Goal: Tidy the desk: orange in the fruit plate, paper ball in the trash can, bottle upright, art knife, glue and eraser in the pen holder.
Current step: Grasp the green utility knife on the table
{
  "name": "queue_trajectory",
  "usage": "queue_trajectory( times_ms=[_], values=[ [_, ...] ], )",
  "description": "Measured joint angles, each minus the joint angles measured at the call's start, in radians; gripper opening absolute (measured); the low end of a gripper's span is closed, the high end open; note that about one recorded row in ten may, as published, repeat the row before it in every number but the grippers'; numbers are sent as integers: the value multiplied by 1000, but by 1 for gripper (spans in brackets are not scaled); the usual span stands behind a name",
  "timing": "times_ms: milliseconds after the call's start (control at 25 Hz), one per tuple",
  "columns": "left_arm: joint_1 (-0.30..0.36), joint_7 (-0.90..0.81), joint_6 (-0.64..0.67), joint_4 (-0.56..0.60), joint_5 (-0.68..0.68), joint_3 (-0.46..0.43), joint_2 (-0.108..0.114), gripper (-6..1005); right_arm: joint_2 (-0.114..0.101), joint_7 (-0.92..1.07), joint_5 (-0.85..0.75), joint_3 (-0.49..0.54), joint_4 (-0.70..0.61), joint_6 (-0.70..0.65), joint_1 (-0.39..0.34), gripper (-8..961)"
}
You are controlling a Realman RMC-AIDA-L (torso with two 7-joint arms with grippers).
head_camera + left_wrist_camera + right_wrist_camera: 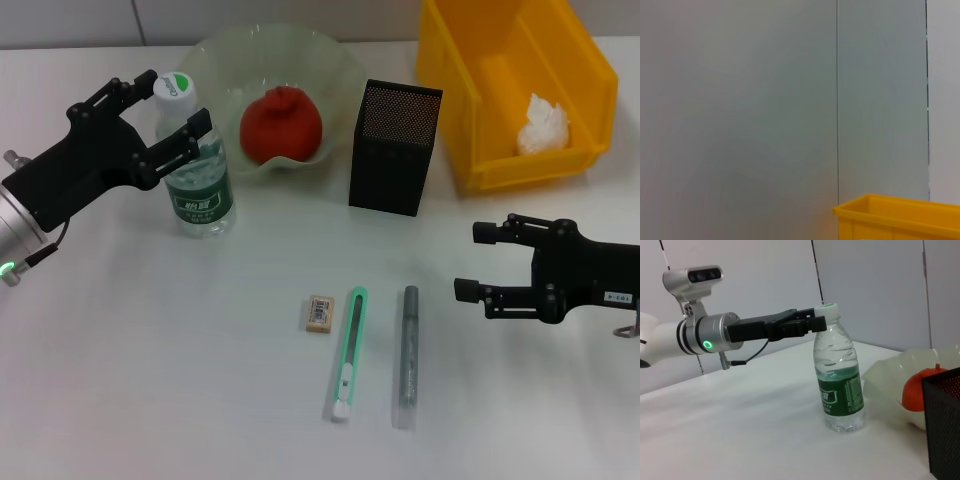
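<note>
Bottle (pixel 198 170) standing upright, far left.
Left gripper (pixel 170 118) is straddling its white-capped neck, fingers spread; right gripper (pixel 478 262) is hovering released.

White table (pixel 150 380): bottle (pixel 200 185), fruit plate (pixel 215 55), pen holder (pixel 392 150), trash can (pixel 470 90), eraser (pixel 319 313), art knife (pixel 348 352), glue (pixel 409 345).

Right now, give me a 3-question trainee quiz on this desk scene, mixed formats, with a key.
1. True or false: the bottle stands upright.
2. Where is the paper ball? A) beside the eraser B) in the trash can C) in the fruit plate
3. Fill in: the orange sits in the ____.

Key
1. True. The left gripper's fingers are at its neck, just under the cap.
2. B.
3. Fruit plate. The eraser, art knife and glue still lie on the desk; the right gripper hovers open beside them.
</note>
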Motion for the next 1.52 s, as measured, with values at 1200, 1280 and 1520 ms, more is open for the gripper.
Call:
queue_trajectory(
  times_ms=[1200, 1280, 1520],
  values=[
    [20, -275, 215, 97, -32, 4, 49, 790, -1, 0, 0, 9, -1, 8, 7, 833],
    [23, -299, 241, 105, -25, 7, 56, 790, -1, 0, 0, 9, -2, 7, 7, 833],
    [72, -465, 369, 224, 105, 13, 87, 790, -4, 11, 4, 11, -2, -13, 17, 833]
  ],
)
